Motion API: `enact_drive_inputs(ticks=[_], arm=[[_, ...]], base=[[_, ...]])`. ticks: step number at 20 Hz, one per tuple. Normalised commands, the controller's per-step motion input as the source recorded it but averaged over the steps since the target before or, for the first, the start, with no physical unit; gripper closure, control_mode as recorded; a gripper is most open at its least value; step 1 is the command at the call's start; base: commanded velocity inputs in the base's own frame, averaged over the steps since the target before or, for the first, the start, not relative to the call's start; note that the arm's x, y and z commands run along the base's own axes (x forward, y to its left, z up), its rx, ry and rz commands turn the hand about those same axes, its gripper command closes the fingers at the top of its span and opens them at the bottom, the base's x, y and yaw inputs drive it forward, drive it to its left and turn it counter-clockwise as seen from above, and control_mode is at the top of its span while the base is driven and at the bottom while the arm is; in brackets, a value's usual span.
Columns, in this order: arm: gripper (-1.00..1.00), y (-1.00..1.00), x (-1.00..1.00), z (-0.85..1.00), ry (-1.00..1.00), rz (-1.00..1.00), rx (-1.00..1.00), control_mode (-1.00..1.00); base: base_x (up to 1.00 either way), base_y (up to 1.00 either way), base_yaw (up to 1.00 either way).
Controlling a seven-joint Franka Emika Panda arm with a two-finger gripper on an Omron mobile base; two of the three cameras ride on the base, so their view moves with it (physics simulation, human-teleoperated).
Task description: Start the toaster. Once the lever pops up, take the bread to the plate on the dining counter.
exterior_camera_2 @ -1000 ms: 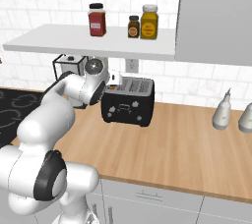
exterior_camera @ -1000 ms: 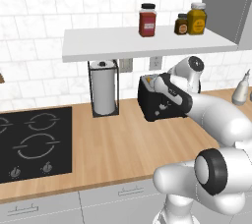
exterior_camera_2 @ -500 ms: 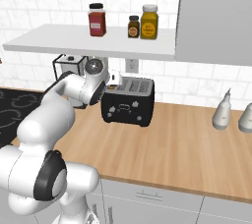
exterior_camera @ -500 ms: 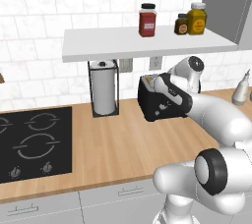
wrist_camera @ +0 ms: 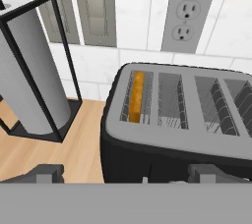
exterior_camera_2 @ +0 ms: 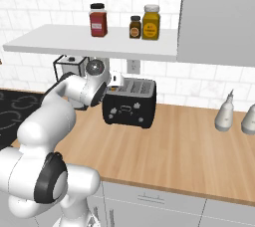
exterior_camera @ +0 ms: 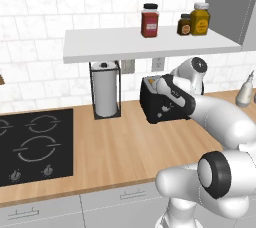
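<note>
Here's the toaster (wrist_camera: 172, 120), a black boxy shell with a matt grey slotted top, sitting lower centre of the hand view, and the bread (wrist_camera: 137, 96) is down in its leftmost slot, only a golden-brown crust edge showing. In the right base view the same toaster sits mid-frame on the wooden worktop (exterior_camera_2: 189, 141), right against the white tiled wall. The end effector (exterior_camera: 167, 104) is hard up by the toaster's end, jaws spread wide and holding nothing, its dark tips flanking the casing at the bottom of the hand view. Judging from that, we're waiting on the toaster: the lever has been pressed already, though I can't make the lever out, and the pop-up, the lift and the carry to the plate all remain. Just left of the toaster stands a paper towel roll (wrist_camera: 34, 75), soft dimpled white in a thin black wire frame. Behind, a smooth outlet (wrist_camera: 189, 19) and switch plates; above, a white shelf (exterior_camera_2: 89, 42) with glossy jars.
</note>
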Motion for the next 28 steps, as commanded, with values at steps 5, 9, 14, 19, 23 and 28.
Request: enact_drive_inputs(ticks=[5,9,14,19,23,28], arm=[[-1.0,0.0,0.0,0.0,0.0,0.0,0.0,-1.0],[-1.0,0.0,0.0,0.0,0.0,0.0,0.0,-1.0],[-1.0,0.0,0.0,0.0,0.0,0.0,0.0,-1.0],[-1.0,0.0,0.0,0.0,0.0,0.0,0.0,-1.0],[-1.0,0.0,0.0,0.0,0.0,0.0,0.0,-1.0],[-1.0,0.0,0.0,0.0,0.0,0.0,0.0,-1.0]], base=[[0.0,0.0,0.0],[0.0,0.0,0.0],[0.0,0.0,0.0],[0.0,0.0,0.0],[0.0,0.0,0.0],[0.0,0.0,0.0]])
